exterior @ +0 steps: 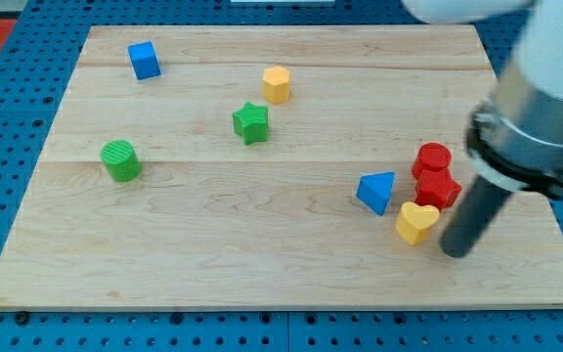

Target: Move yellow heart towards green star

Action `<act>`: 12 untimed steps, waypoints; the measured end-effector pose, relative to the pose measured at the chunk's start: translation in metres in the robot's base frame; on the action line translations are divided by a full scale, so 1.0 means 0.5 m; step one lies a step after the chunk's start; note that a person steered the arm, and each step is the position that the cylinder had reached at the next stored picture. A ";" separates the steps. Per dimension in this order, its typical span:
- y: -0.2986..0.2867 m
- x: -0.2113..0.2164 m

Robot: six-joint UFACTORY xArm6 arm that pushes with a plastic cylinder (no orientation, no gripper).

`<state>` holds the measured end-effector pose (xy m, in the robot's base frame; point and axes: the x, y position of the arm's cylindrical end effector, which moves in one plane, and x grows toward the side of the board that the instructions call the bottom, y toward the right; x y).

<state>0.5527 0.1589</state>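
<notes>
The yellow heart (416,222) lies at the view's lower right, beside the blue triangle (376,191) and just below two red blocks. The green star (250,122) sits near the board's upper middle, far to the upper left of the heart. My tip (454,251) rests on the board just to the right of and slightly below the yellow heart, close to it; contact cannot be told.
A red cylinder (433,157) and a red star-like block (438,188) sit above the heart. A yellow hexagon (277,84), a blue cube (145,60) and a green cylinder (121,160) lie further left. The wooden board (262,264) sits on a blue pegboard.
</notes>
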 end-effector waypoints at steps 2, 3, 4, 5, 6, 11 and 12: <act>-0.124 -0.027; -0.124 -0.027; -0.047 -0.027; 0.008 -0.037; 0.003 -0.067; -0.255 -0.108; -0.404 -0.108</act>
<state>0.4987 -0.0429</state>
